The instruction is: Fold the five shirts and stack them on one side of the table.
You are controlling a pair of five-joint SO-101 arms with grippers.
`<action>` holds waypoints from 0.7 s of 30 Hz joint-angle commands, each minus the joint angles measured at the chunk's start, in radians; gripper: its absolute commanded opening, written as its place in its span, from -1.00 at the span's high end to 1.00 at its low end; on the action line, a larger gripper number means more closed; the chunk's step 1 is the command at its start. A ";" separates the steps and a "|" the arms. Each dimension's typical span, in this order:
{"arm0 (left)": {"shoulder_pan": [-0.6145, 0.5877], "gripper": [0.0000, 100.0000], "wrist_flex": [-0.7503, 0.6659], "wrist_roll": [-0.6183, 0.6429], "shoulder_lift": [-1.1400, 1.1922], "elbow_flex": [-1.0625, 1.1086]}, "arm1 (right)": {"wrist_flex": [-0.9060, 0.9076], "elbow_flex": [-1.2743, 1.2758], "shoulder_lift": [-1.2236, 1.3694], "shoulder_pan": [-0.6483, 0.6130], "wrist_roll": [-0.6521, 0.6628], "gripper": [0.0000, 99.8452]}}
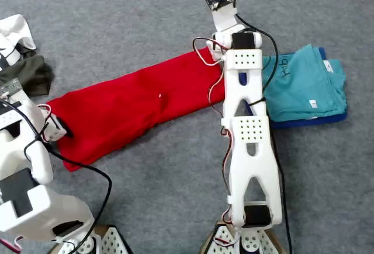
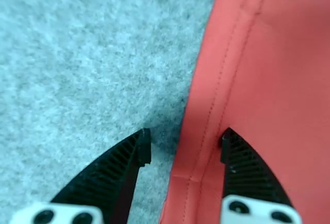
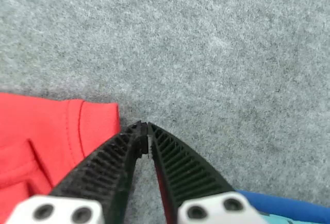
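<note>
a long red cotton shirt (image 1: 134,105) lies stretched in a diagonal band across the grey felt-covered table (image 1: 146,20), running from the near left toward the far middle. the left claw (image 2: 185,147) sits at the shirt's near-left end with its black ribbed fingers spread apart. they straddle the stitched hem, one finger (image 2: 121,170) over bare felt and the other over red cloth. the right claw (image 3: 148,130) is at the shirt's far end, its fingertips pressed together just beside a rounded red corner. a thin streak of red shows between the fingers lower down, but whether any cloth is pinched cannot be told. the white right arm (image 1: 248,131) reaches from the near edge up the middle of the table. to its right, a folded teal shirt (image 1: 301,84) rests on top of a folded dark blue shirt (image 1: 310,119). at the far left, a crumpled white shirt (image 1: 14,29) and a crumpled dark olive shirt (image 1: 32,73) lie touching each other.
</note>
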 commanded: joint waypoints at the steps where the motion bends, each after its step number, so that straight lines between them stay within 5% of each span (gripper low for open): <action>1: 0.009 0.54 -0.009 0.008 0.008 -0.041 | -0.020 -0.045 -0.015 0.012 0.008 0.99; 21: 0.083 0.93 0.000 -0.014 0.016 -0.029 | -0.020 -0.047 -0.015 0.015 0.008 0.99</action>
